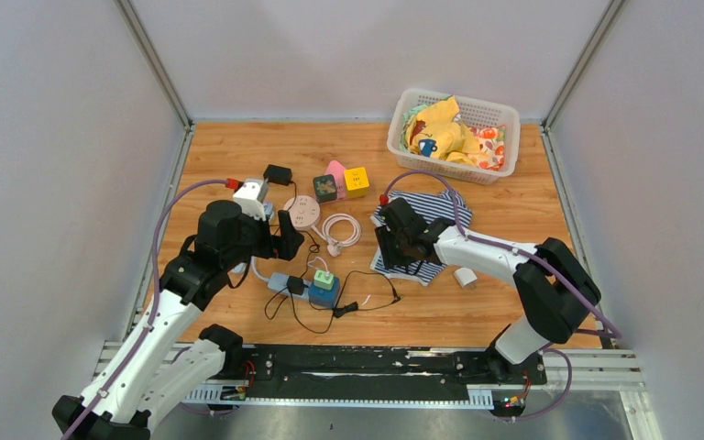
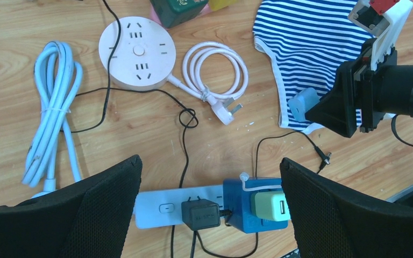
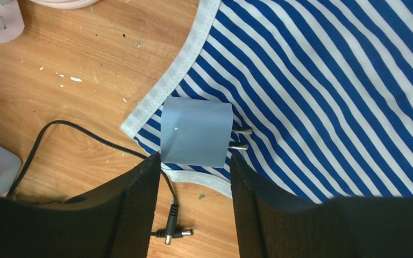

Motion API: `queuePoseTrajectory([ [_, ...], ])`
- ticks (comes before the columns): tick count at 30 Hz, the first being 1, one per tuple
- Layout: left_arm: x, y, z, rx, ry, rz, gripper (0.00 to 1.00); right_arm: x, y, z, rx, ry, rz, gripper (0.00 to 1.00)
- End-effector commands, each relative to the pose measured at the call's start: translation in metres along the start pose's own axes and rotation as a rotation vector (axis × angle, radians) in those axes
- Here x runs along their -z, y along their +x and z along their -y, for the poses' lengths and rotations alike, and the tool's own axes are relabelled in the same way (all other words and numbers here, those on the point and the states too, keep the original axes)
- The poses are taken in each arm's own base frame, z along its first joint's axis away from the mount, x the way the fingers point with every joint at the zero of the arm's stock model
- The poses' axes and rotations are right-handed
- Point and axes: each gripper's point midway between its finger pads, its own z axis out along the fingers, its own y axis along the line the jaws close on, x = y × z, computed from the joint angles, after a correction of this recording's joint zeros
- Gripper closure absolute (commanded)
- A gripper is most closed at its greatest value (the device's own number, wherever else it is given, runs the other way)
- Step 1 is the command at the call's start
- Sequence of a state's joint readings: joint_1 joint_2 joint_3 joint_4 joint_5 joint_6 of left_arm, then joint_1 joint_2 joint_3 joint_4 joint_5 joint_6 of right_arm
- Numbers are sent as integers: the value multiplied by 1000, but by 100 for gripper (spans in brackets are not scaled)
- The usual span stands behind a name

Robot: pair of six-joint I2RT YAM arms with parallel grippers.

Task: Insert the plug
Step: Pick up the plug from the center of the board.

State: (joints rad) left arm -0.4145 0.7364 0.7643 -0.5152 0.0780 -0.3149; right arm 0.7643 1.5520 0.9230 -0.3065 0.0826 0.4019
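Observation:
A grey-blue plug (image 3: pixel 196 131) lies on its side on the striped cloth (image 3: pixel 328 80), its two prongs pointing right. My right gripper (image 3: pixel 193 161) is open, and its fingertips flank the plug's near end. From the left wrist the plug (image 2: pixel 303 103) shows at the tip of the right gripper. The white power strip (image 2: pixel 161 207) lies on the table with a black adapter (image 2: pixel 200 214) plugged in and a blue cube adapter (image 2: pixel 250 207) carrying a pale green charger (image 2: pixel 269 206). My left gripper (image 2: pixel 209 161) hangs wide open above the strip, holding nothing.
A round pink socket (image 2: pixel 138 52), a coiled white cable (image 2: pixel 215 70) and a light blue cable bundle (image 2: pixel 54 107) lie behind the strip. A black barrel connector (image 3: pixel 175 232) rests on the table by the right gripper. A basket (image 1: pixel 422 151) of clothes stands at the back right; coloured cubes (image 1: pixel 344 183) sit mid-table.

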Motion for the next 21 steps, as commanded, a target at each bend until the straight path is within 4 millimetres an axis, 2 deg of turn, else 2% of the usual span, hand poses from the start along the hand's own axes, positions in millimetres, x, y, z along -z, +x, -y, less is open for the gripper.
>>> queuePoseTrajectory([
  [1, 3, -8, -1, 59, -25, 27, 0, -1, -3, 0, 1, 32, -5, 51],
  [5, 3, -8, -1, 85, -31, 32, 0, -3, -1, -1, -21, 36, -12, 46],
  [11, 4, -6, -8, 111, -68, 42, 0, -6, 1, -4, -28, 38, -17, 47],
  [18, 9, -8, -7, 130, -64, 55, 2, -9, 5, -5, -30, 36, -26, 48],
  [19, 9, -7, -6, 135, -65, 53, 3, -10, 6, -4, -31, 42, -29, 48],
  [21, 9, -6, -6, 144, -66, 46, 7, -9, 7, -2, -35, 48, -26, 55],
])
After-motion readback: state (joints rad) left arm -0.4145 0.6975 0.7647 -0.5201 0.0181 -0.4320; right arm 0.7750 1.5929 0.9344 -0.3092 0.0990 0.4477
